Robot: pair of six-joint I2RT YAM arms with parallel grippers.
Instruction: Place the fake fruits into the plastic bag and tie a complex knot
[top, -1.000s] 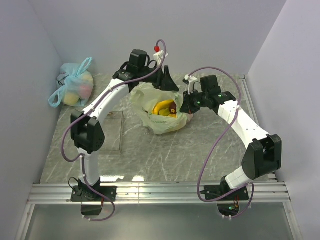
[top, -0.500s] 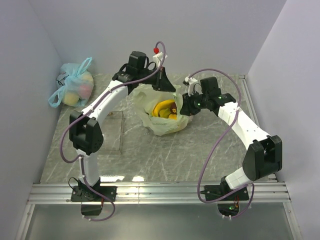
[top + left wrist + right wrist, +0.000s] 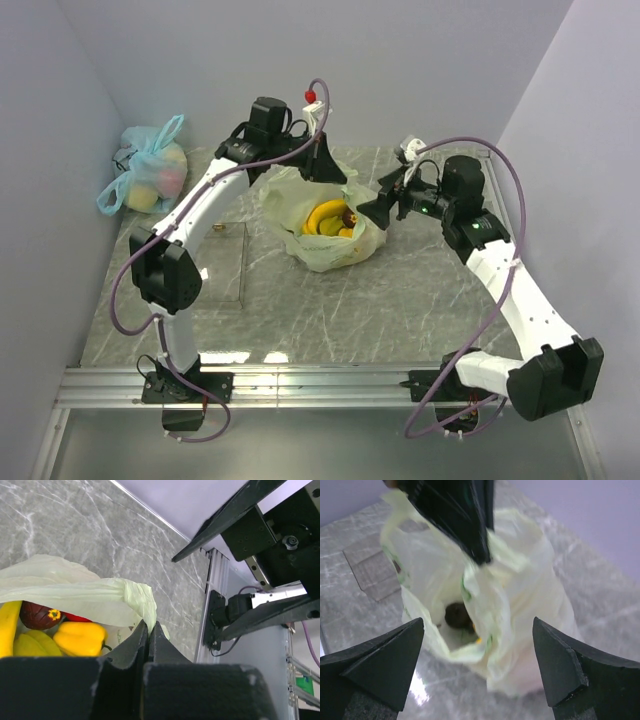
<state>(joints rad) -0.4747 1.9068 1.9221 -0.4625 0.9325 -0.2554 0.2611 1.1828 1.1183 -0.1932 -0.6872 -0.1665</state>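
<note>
The pale green plastic bag (image 3: 335, 245) stands open at mid-table with the fake fruits inside it. The top view shows the yellow banana bunch (image 3: 328, 215). The left wrist view shows a yellow lumpy fruit (image 3: 80, 637), a dark red-brown piece (image 3: 37, 615) and a banana (image 3: 7, 627). My left gripper (image 3: 328, 170) hangs over the bag's far side, shut on a bunched bit of the rim (image 3: 145, 605). My right gripper (image 3: 378, 205) is open, just right of the bag and not touching it. From the right wrist, the bag (image 3: 520, 590) lies ahead of the spread fingers, with a dark piece (image 3: 456, 615) inside.
A light blue knotted bag (image 3: 150, 175) with pale fruits lies at the back left corner. A clear rectangular tray (image 3: 225, 265) lies left of the green bag. Walls close in the left, back and right. A metal rail (image 3: 320, 380) runs along the near edge.
My left gripper has shut on the bag's rim. My right gripper has opened wide and lifted away from the bag.
</note>
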